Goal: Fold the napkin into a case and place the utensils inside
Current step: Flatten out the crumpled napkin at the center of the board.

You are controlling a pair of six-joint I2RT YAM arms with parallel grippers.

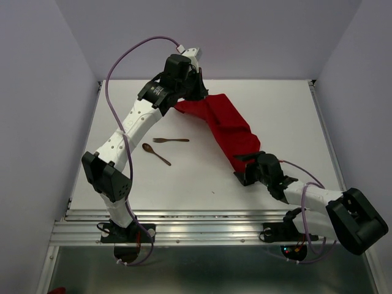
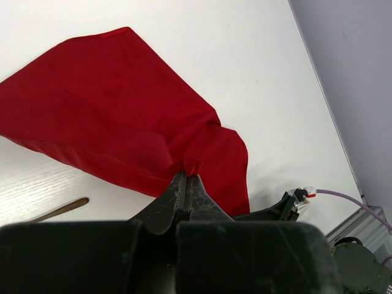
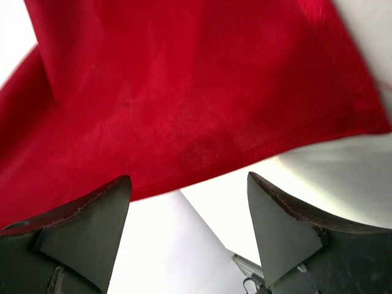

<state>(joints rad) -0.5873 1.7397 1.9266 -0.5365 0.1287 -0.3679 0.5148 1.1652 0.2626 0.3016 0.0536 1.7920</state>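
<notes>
The red napkin point(image 1: 226, 127) lies as a rumpled diagonal band from the table's far middle toward the right arm. My left gripper point(image 1: 182, 101) is at its far end, shut on a pinch of the cloth point(image 2: 192, 166). My right gripper point(image 1: 244, 166) is at its near end, open, with the napkin's hemmed edge point(image 3: 184, 122) just beyond its fingertips point(image 3: 110, 196); I see nothing between the fingers. A dark wooden fork point(image 1: 171, 140) and spoon point(image 1: 155, 154) lie left of the napkin. A fork handle point(image 2: 61, 209) shows in the left wrist view.
Grey walls close the table at the back and both sides. A metal rail point(image 1: 196, 215) runs along the table's near edge. The right arm point(image 1: 306, 193) lies low across the near right corner.
</notes>
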